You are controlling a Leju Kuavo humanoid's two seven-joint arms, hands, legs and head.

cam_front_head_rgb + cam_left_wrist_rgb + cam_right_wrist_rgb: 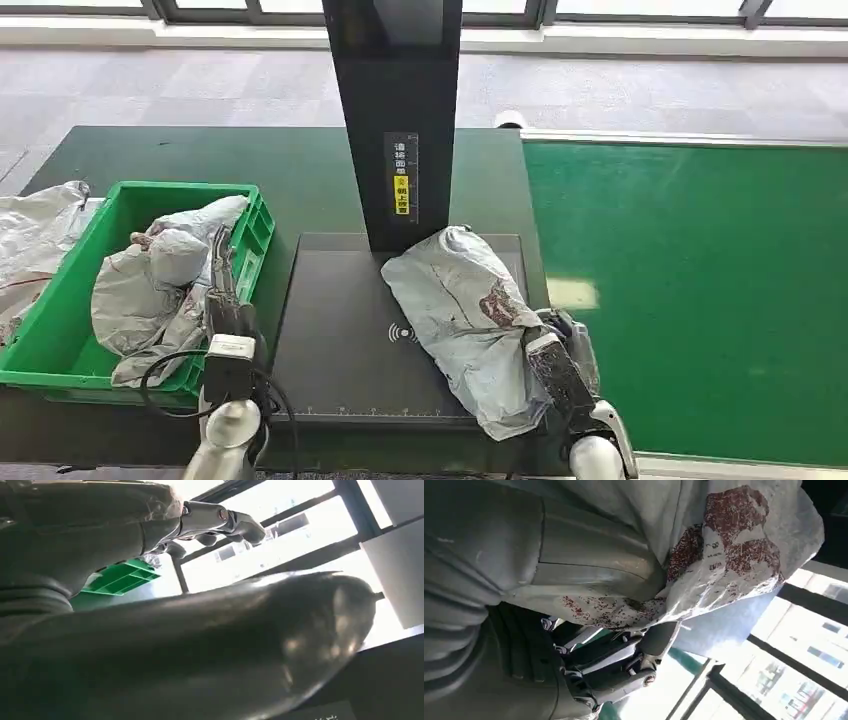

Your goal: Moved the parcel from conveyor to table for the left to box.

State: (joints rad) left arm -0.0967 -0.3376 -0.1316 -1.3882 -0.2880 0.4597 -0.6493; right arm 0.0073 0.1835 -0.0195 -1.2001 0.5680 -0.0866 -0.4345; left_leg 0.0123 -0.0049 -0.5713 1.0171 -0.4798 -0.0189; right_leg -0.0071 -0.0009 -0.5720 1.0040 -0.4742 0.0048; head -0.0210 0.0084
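We see the parcel (pixel 466 318), a crumpled pale grey plastic mailer with a reddish-brown speckled print, lying on the dark scanner plate (pixel 340 340) of the counter (pixel 300 170), just ahead of and partly over the right hand (pixel 555 360). In the right wrist view the right hand holds the parcel (pixel 724 545): its thick thumb presses into the wrinkled film while the darker fingers (pixel 624 665) curl under the parcel's far side. The print is too broken by folds for us to read. The green conveyor (pixel 700 300) lies just outboard of the right hand.

The left hand (pixel 222 285) hovers at the near right rim of the green box (pixel 60 300), which holds other grey mailers (pixel 160 290). In the left wrist view the left hand's thumb takes up most of the frame; the fingers (pixel 235 525) are extended and apart against bright windows, holding nothing. We note that a black upright post (pixel 395 110) rises from the plate beyond the parcel, its top cut off by the frame edge. Another pale bag (pixel 35 240) lies beyond the box, cut off at the edge.
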